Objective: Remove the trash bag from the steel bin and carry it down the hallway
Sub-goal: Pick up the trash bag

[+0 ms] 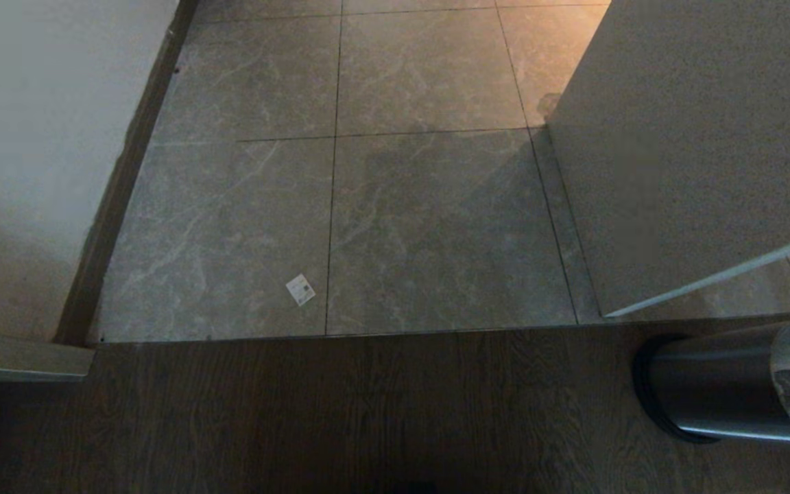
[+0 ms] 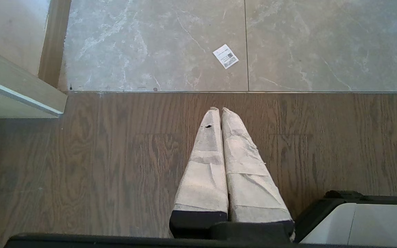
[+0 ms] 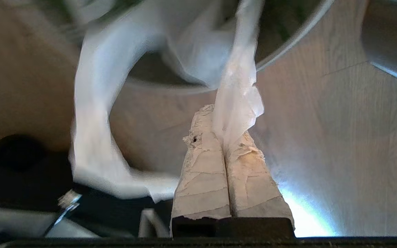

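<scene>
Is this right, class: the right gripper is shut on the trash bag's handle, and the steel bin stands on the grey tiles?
Not quite. The right gripper is shut on the trash bag, but the steel bin stands on the dark wooden floor, just short of the grey tiles. The head view shows it.

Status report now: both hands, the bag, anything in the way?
Right hand shut on trash bag, above steel bin. Left hand shut, empty, over wood floor. Nothing blocking.

Head camera high above tile-wood seam; left wrist nearer, sharing floor label (image 1: 300,289); right wrist close over bin.
</scene>
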